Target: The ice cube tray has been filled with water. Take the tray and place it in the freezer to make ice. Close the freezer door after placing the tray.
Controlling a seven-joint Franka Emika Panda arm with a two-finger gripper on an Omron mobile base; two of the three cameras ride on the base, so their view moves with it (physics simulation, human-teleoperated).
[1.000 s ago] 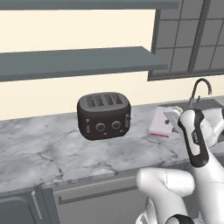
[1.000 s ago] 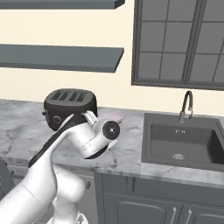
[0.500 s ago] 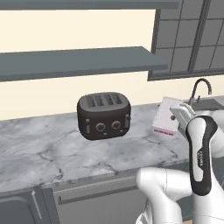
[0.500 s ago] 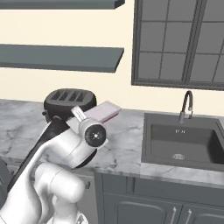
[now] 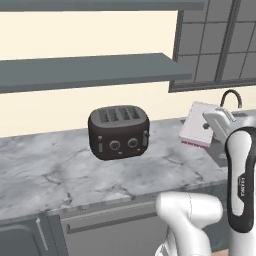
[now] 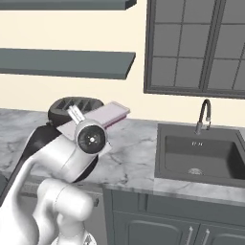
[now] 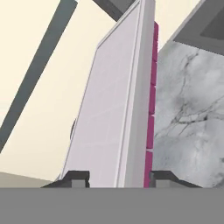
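1. The step in hand, as I judge it, is carrying the ice cube tray (image 5: 196,125) off toward the freezer. The gripper (image 7: 117,176) pinches the tray's near edge, one fingertip (image 7: 77,177) on the pale top and the other on the pink-rimmed side.
2. The tray is tilted well off level, its far end above the gripper. Since it is meant to hold water, easing it back toward flat and turning slowly should guard against a spill.
3. Below the tool lies the grey marble counter (image 5: 55,175), bare under the tray, which hangs clear of it.
4. A sink (image 6: 198,155) is sunk into the counter to the gripper's right, with a dark curved faucet (image 6: 203,115) at its back.
5. A black toaster (image 5: 119,131) stands to the gripper's left, apart from the tray; the swing should keep clear of it.
6. Beyond the tool, a grey shelf (image 5: 90,70) and a dark-framed window (image 6: 196,45) hang on the cream wall.
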